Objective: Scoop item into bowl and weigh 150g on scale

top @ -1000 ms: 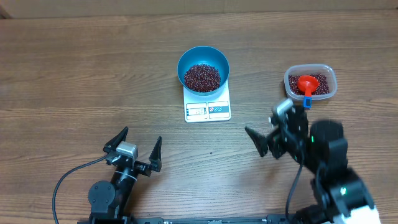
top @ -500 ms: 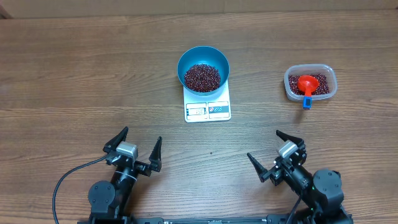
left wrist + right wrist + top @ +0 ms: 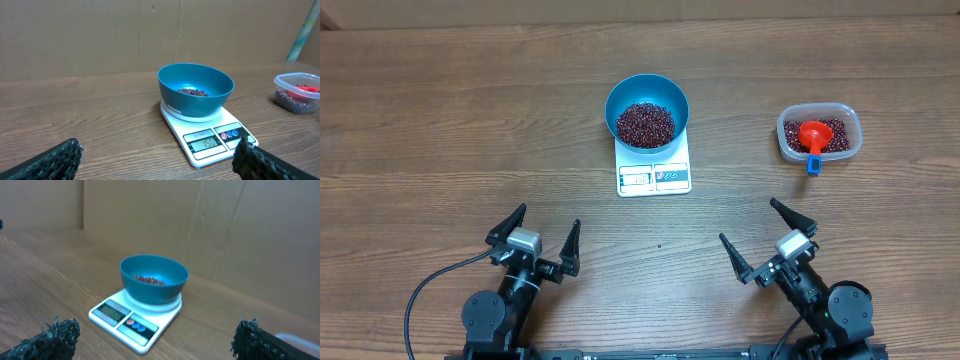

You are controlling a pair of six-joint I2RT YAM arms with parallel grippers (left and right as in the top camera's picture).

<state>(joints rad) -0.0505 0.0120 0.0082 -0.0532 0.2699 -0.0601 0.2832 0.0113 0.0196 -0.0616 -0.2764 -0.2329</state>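
The beans (image 3: 645, 124) lie as a dark red-brown heap in the bottom of the blue bowl (image 3: 647, 88). The bowl stands upright on the rear part of the white scale (image 3: 654, 178), overhanging it at both sides. The display and buttons on the scale's front edge are uncovered. In the left wrist view the display (image 3: 201, 142) shows digits, but they are too small to read with certainty.

Off to the right of the scale, well apart from it, sits a clear tub (image 3: 783, 132) holding more beans. A red scoop (image 3: 811, 134) lies in them, and its blue handle end (image 3: 813, 165) sticks out over the tub's near rim.

All of this rests on a brown wood-grain counter (image 3: 440, 120).

At the near edge, well away from bowl and tub, are both arms. The left tool (image 3: 546, 222) has its jaws spread wide and holds nothing. The right tool (image 3: 750, 222) is likewise wide open and empty. Each wrist view looks between its own black fingers (image 3: 50, 160) (image 3: 255, 340) toward the bowl on the scale.
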